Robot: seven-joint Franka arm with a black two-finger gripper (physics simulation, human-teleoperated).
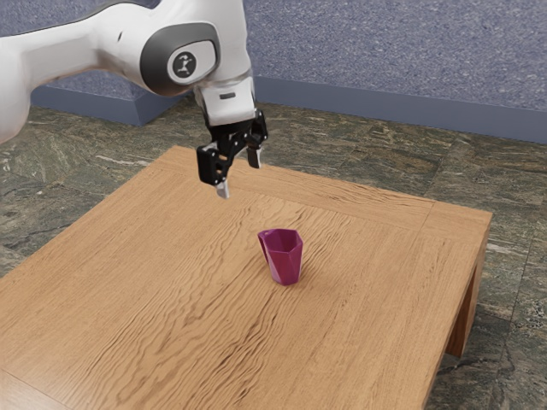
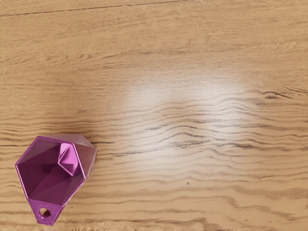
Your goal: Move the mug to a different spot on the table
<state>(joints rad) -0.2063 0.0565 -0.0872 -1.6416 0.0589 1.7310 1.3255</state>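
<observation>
Pincer [image 1: 238, 171] is hanging in the air over the far part of the table [image 1: 154, 307]. Its two black fingers [image 1: 223, 181] are standing apart with nothing between them: released, gripping nothing. The fingertips are pointing downward and sitting well clear of the wood.

Mug [image 1: 282, 254] is standing upright on the table, roughly at its middle, with its mouth open to the top. It is purple and faceted, narrowing toward its foot. Relative to the pincer it is sitting nearer the camera and toward the exterior view's right, lower down and apart from it, with no contact between them.

In the wrist view the mug [image 2: 54, 175] is showing from above, off to one side of the spot under the hand rather than beneath it. The camera is looking into the open mouth, and a small tab-like handle [image 2: 44, 212] with a round hole is jutting from the rim. Bare wood grain of the table [image 2: 202, 120] is lying directly under the hand, carrying a pale patch of sheen.

A dark stone floor [image 1: 513, 171] is surrounding the table, and a blue-grey wall [image 1: 385, 43] is running behind it.
</observation>
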